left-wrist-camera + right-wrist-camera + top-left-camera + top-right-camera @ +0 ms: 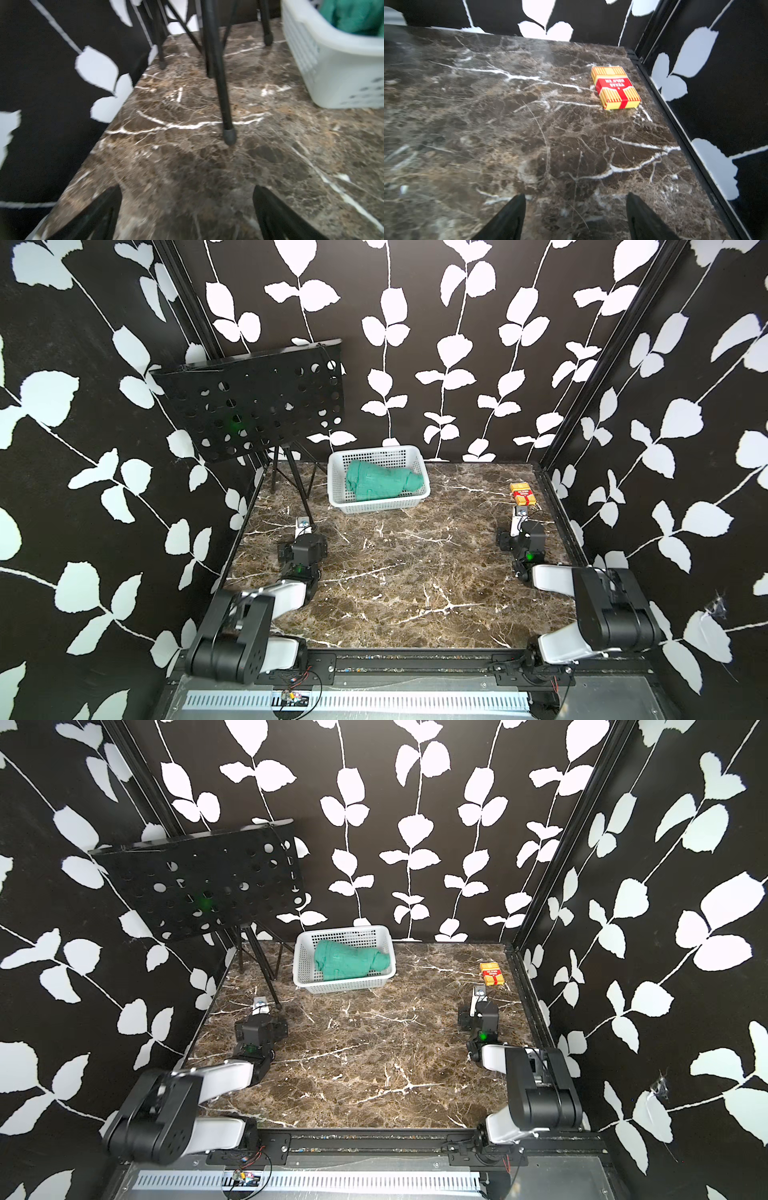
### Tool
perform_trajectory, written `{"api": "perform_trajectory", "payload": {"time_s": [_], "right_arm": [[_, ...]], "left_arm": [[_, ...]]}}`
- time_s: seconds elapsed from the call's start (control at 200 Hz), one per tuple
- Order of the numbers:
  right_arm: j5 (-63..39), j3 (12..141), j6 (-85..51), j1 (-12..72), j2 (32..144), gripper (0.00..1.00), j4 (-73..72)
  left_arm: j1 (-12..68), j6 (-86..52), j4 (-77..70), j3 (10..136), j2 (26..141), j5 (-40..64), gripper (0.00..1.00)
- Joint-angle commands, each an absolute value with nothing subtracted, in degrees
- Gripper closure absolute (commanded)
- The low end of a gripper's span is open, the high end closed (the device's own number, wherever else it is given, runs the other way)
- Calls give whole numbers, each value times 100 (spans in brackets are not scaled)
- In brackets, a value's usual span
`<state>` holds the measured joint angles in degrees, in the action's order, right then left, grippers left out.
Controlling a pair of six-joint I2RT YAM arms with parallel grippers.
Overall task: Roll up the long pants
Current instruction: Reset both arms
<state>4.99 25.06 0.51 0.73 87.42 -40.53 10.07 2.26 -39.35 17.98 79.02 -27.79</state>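
1. While both arms sit folded low by the front rail, neither carries anything: in the left wrist view the left fingers (99,214) are spread wide, with only bare tabletop (187,155) between them
2. In the right wrist view the right fingers (508,218) also stand apart over bare marble, pinching nothing
3. Between the two arms, both top views show no cloth on the open middle of the tabletop, so nothing is laid out waiting to be rolled
4. A little farther on, a yellow-and-red card box (523,493) lies flat near the right edge, just ahead of the right fingers and apart from them. On the other side, the legs of a black music stand (257,402) are planted just ahead of the left fingers. Neither looks to belong to the task
5. Farthest back, close to the rear wall, stands a white basket (374,506). The long pants (384,485) lie inside it as one compact teal bundle, wound into a thick roll. The roll is wider at one end and narrower at the other, it lies across the basket, and it rises a little above the rim
6. Judged from this, the rolling is done and the roll is already stowed, well apart from both sets of fingers. As far as the views show, nothing is left but for the arms to settle. How tight the roll is, or whether a loose leg end is tucked beneath it, I cannot tell
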Motion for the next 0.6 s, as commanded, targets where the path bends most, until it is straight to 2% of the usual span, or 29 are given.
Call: {"api": "perform_trajectory", "payload": {"time_s": [0.0,0.035,0.05,0.07,0.115,0.175,0.235,0.3,0.595], "right_arm": [[183,2335,80,75,8794,14,-4850],[192,2329,78,72,8810,11,-4900],[198,2329,79,70,8792,3,-4851],[194,2339,79,70,8766,1,-4758],[196,2332,77,73,8742,1,-4783],[197,2340,78,70,8745,1,-4770],[203,2339,79,70,8752,1,-4757],[212,2333,88,79,8728,1,-4737],[210,2416,81,79,8768,1,-4634]], "left_arm": [[785,618,-5261,1971,8390,-2044,1],[734,643,-5538,1982,8662,-1889,1],[730,643,-5531,2018,8751,-1823,1],[730,671,-5520,2057,8885,-1766,1],[685,721,-5805,2128,9063,-1700,1],[571,484,-5093,2231,8830,-1640,1],[532,505,-5537,2189,9003,-1650,1],[523,432,-5126,2240,8849,-1606,1],[520,448,-5237,2232,8906,-1625,1]]}}
